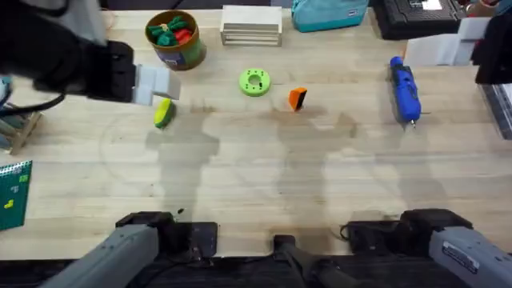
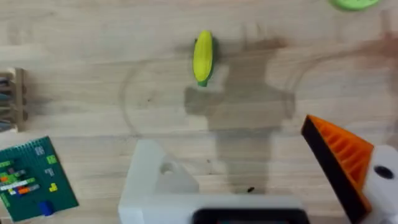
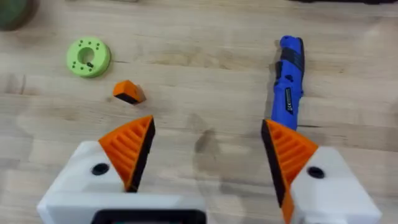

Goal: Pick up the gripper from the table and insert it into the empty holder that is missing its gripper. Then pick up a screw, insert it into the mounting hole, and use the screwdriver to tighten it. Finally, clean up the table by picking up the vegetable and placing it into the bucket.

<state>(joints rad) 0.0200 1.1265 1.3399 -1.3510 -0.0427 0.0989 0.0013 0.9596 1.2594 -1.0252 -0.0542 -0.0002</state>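
The gripper (image 1: 298, 98), a small orange wedge with a dark face, lies on the table mid-back, also in the right wrist view (image 3: 129, 91). The holder (image 2: 155, 180) is the bare white mount on my left gripper (image 2: 233, 149), whose other finger (image 2: 339, 158) carries an orange wedge; the jaws stand wide apart, holding nothing. The yellow-green vegetable (image 1: 163, 112) (image 2: 203, 57) lies just below that gripper (image 1: 152, 83). The blue screwdriver (image 1: 405, 88) (image 3: 287, 81) lies at the right. The bucket (image 1: 186, 54) stands back left. My right gripper (image 3: 207, 127) is open over bare table.
A bright-green ring disc (image 1: 254, 82) (image 3: 88, 57) sits left of the orange wedge. Red and green toy pieces (image 1: 173, 32) fill the bucket. A wooden block stack (image 1: 251, 26) and teal bag (image 1: 328, 12) line the back. A green board (image 1: 14, 192) lies at the left edge.
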